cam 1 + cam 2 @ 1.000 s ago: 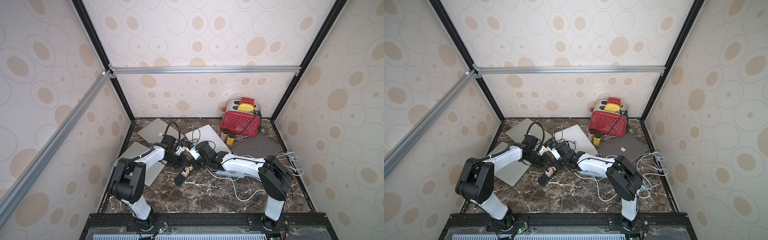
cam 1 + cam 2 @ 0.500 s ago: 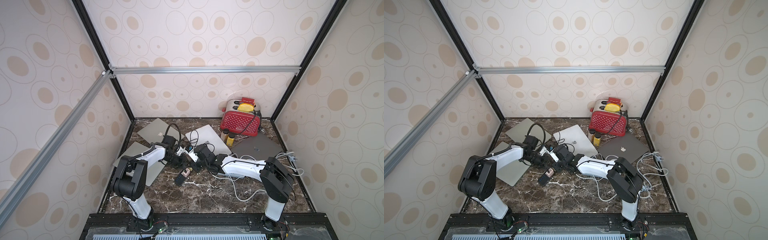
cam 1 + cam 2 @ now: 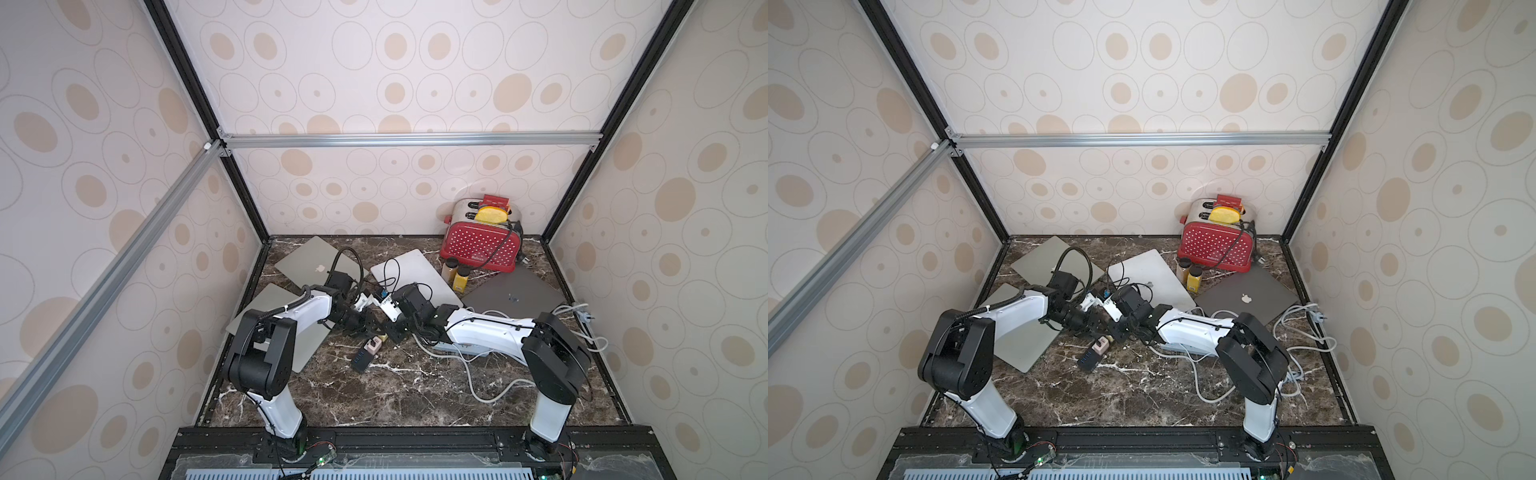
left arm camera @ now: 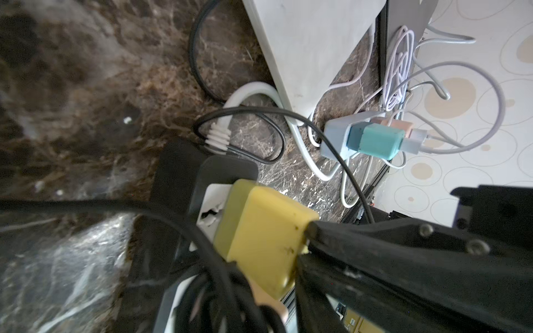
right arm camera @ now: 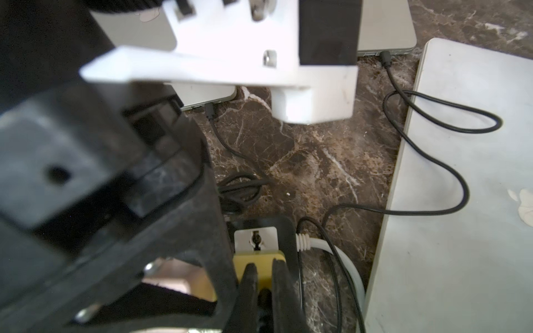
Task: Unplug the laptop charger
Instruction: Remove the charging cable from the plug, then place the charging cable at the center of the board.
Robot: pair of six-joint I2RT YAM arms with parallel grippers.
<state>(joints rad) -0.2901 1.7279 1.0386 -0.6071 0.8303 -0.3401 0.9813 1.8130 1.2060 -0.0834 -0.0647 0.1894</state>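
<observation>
Charger block [image 4: 268,230], yellow rectangular, in white pwr-strip socket [image 5: 268,234]; L pincer [image 3: 372,325] clamps it; R pincer [image 5: 261,272] closed, tips atop.

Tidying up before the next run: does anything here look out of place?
Yes. A black cord hangs across the red front of the toaster, and a black cable loops over the lid of a silver laptop. Both look untidy, not damaged.

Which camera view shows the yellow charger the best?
The left wrist view: the yellow charger fills the middle, large and close, against a white socket. In the right wrist view the right gripper covers most of it. In both top views it is only a tiny, partly hidden speck.
</observation>
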